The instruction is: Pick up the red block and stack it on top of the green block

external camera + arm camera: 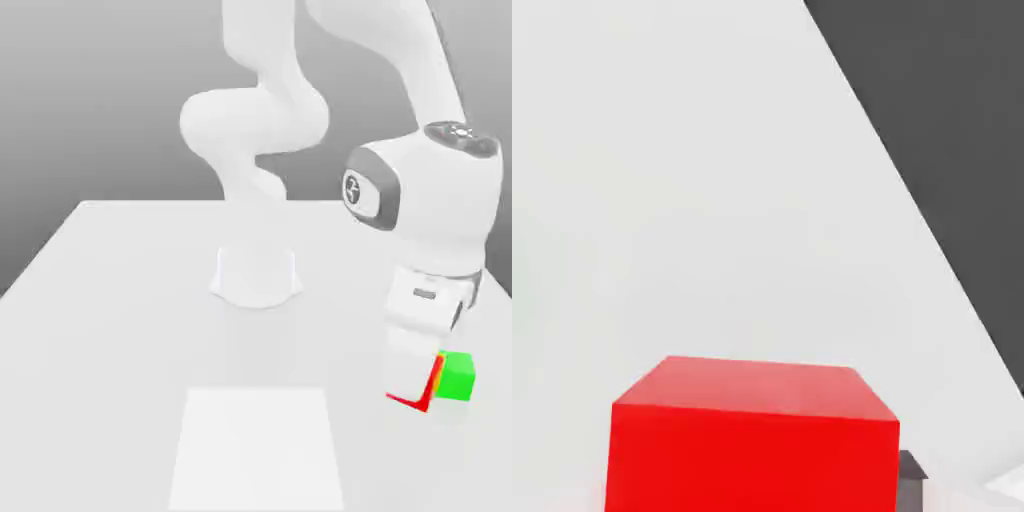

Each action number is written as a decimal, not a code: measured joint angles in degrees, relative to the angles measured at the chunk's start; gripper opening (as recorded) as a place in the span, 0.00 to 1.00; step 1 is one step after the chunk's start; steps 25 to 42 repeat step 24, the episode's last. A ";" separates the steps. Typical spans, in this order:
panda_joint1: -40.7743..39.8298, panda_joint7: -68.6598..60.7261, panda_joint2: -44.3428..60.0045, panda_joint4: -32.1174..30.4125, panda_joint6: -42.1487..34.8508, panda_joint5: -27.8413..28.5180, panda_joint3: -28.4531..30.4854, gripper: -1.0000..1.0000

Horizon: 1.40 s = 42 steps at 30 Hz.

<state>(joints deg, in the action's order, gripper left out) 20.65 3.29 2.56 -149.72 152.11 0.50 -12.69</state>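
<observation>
The red block (433,386) sits low at the exterior view's right, mostly hidden behind my hand, with only a red sliver and a bottom edge showing. The green block (459,377) stands right beside it, on its right, and the two look as if they touch. My gripper (412,388) is down around the red block and shut on it. In the hand view the red block (752,440) fills the space between my fingers, and one dark fingertip (910,482) lies against its side. Whether the red block rests on the table or is raised, I cannot tell.
The white table (120,330) carries the arm's round base (256,275) at the middle back. A paler rectangular patch (258,450) lies at the front centre. The table's edge and the dark floor (942,120) beyond it run close to the blocks.
</observation>
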 joint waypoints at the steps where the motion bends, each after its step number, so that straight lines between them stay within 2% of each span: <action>1: 1.55 -2.31 -0.91 -0.81 -0.09 -0.32 -0.90 0.00; 6: 9.99 -12.79 -4.21 -4.45 0.37 -1.63 -3.34 0.00; 11: 11.17 -9.29 4.79 -4.45 9.05 4.82 -0.57 0.00; 12: 11.54 -8.51 6.17 -4.38 10.32 5.92 0.07 1.00; 18: 11.86 -8.19 6.86 -4.33 10.96 6.39 0.50 1.00; 24: 12.37 -13.28 -3.14 -4.84 1.88 -0.67 -0.64 1.00; 42: 12.37 -13.28 -3.14 -4.84 1.88 -0.67 -0.64 1.00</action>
